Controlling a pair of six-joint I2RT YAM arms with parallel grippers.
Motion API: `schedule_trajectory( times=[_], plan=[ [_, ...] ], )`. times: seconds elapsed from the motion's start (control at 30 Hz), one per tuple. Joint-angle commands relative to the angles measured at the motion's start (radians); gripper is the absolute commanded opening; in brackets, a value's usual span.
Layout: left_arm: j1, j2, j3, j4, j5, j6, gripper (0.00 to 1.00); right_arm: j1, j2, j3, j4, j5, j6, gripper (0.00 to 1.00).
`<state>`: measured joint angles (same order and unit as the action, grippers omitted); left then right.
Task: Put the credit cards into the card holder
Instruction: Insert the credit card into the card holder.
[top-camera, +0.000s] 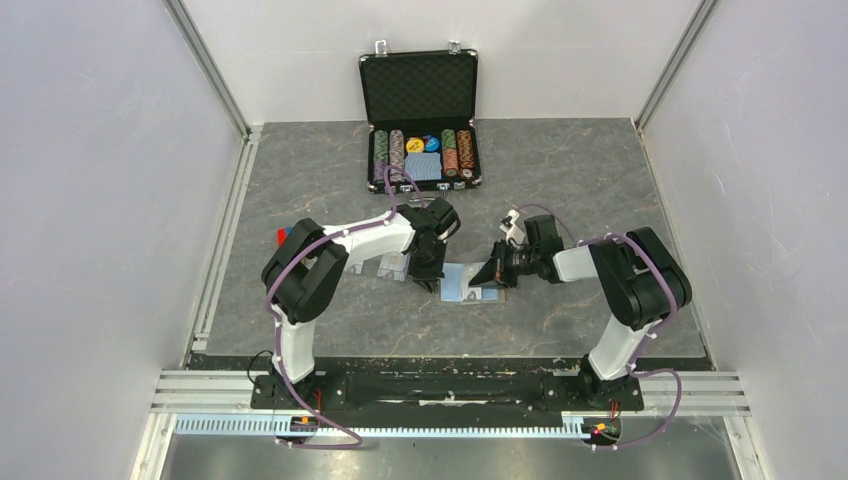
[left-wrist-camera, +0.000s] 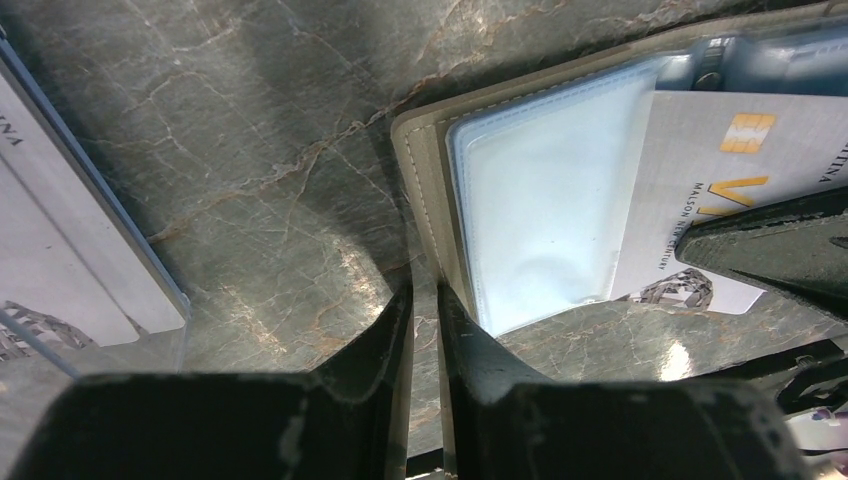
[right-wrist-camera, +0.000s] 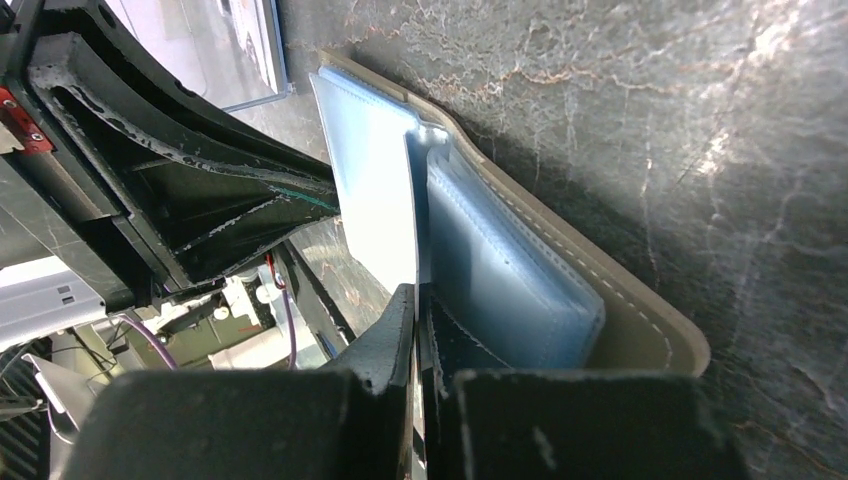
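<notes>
The card holder lies open on the table, between the two arms and nearer the table's front edge than its back. The left gripper is closed on the holder's taupe rim, which runs up between its fingers. Just inside that rim sits a pale blue clear pocket. A credit card, gold mark up, lies across the pocket's right part.

The right gripper has its fingers pressed together. Their tips meet a pale sheet that stands over the blue lining; whether anything is pinched there cannot be told. In the top view the two grippers face each other across the holder, close together.

The second card lies flat to the left, apart from the holder.

Bare grey marbled surface stretches right of the holder and back toward the open black poker-chip case. White walls and metal posts close in the sides.
</notes>
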<state>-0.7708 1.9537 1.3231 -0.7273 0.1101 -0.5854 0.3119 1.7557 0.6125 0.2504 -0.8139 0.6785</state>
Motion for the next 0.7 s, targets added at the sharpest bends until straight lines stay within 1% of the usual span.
schedule_trajectory(
  times=[0.0, 0.3, 0.47, 0.57, 0.67],
  plan=[
    [-0.016, 0.040, 0.005, 0.017, 0.007, 0.013, 0.20, 0.016, 0.034, 0.010, -0.043, 0.036, -0.061, 0.00],
    [-0.019, 0.042, 0.008, 0.017, 0.012, 0.010, 0.20, 0.038, 0.072, 0.027, -0.046, 0.027, -0.083, 0.00],
    [-0.021, 0.043, 0.013, 0.017, 0.014, 0.006, 0.13, 0.060, 0.089, 0.029, 0.018, 0.017, -0.043, 0.00],
    [-0.021, 0.044, 0.014, 0.018, 0.016, 0.002, 0.11, 0.070, 0.093, 0.041, 0.021, 0.013, -0.038, 0.03],
    [-0.021, 0.045, 0.016, 0.017, 0.016, 0.001, 0.09, 0.073, 0.077, 0.050, -0.010, 0.022, -0.057, 0.11]
  ],
)
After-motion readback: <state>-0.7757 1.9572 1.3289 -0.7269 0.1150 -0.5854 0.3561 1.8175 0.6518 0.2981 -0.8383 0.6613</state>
